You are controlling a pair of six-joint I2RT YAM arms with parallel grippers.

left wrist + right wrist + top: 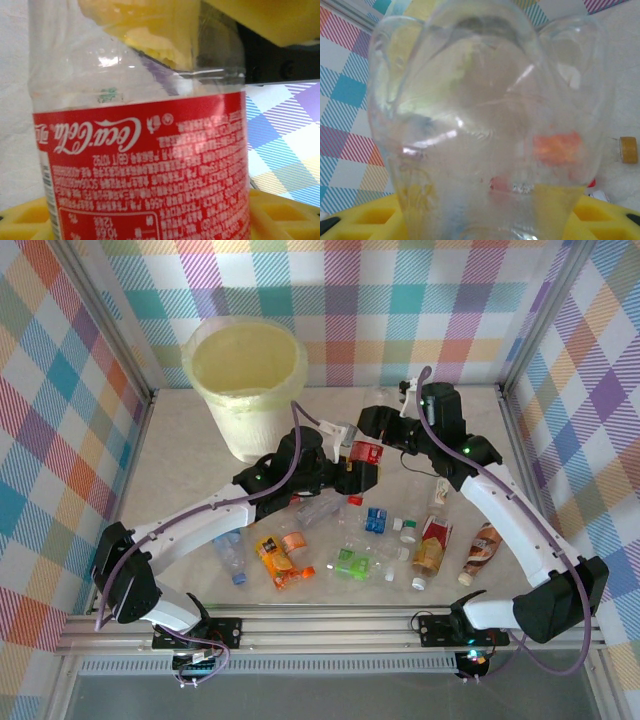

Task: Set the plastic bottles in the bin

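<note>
In the upper centre of the top view, the red-labelled bottle (366,452) hangs clear of the table (190,475) between both grippers, just right of the bin (250,430). The other bottles (380,522) lie lower in the frame. The right gripper (380,433) pinches the bottle. The left gripper (350,475) straddles it, but I cannot tell whether its jaws press.

The left wrist view alone reads the upside-down Coca-Cola label, with yellow pads (280,215) along the lower edge. The right wrist view gives the bottle's clear lobed base, and a tan cap (628,149) at the right edge.

place: robot lab test cell | signs: plaid cloth walls (380,300); aluminium frame (330,630); two bolted arms (200,515)
</note>
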